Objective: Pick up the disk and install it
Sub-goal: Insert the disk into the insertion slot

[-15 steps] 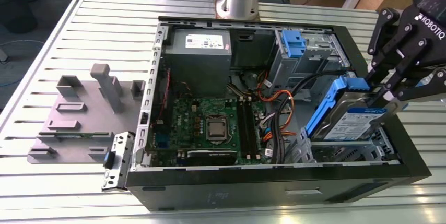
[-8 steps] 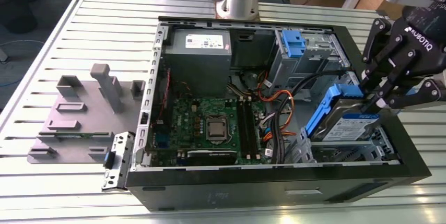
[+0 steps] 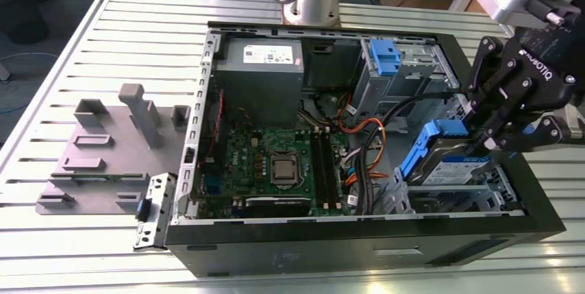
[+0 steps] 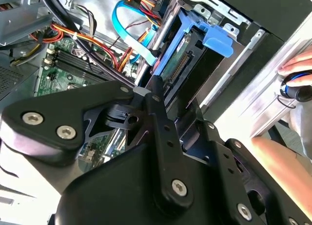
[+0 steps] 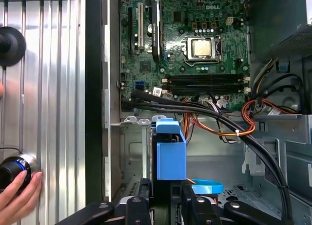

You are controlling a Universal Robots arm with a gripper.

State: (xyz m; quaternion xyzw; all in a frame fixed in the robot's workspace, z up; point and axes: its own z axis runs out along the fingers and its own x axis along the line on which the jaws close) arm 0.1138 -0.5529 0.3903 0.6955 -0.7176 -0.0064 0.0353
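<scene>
At the corner of the computer case (image 3: 366,247) where the arm reaches in, we see the gripper (image 3: 486,144) clamped on the disk (image 3: 454,164). It holds the disk by the blue-railed upper end, which we judge leaves the lower end free to enter the case. The disk hangs tilted, its lower part already within the metal drive cage (image 3: 457,197) in that corner and its labelled face turned up and outward. In the first wrist view the disk's blue rail (image 5: 170,159) rises from between the fingers (image 5: 138,208), lined up with the cage walls. Just inside the case from the cage, a bundle of black and orange cables (image 3: 366,144) sweeps past close to the disk, so the slant may be what keeps it off them. Further into the case lies the green motherboard (image 3: 274,164), and at the case's far end sits the grey power supply (image 3: 260,68). Outside the case wall, a hand (image 5: 17,198) rests on a round knob (image 5: 12,170) on the slatted table (image 3: 137,33). Beyond the opposite wall of the case, well apart from the work, stands a grey stand (image 3: 101,144) with upright posts.
</scene>
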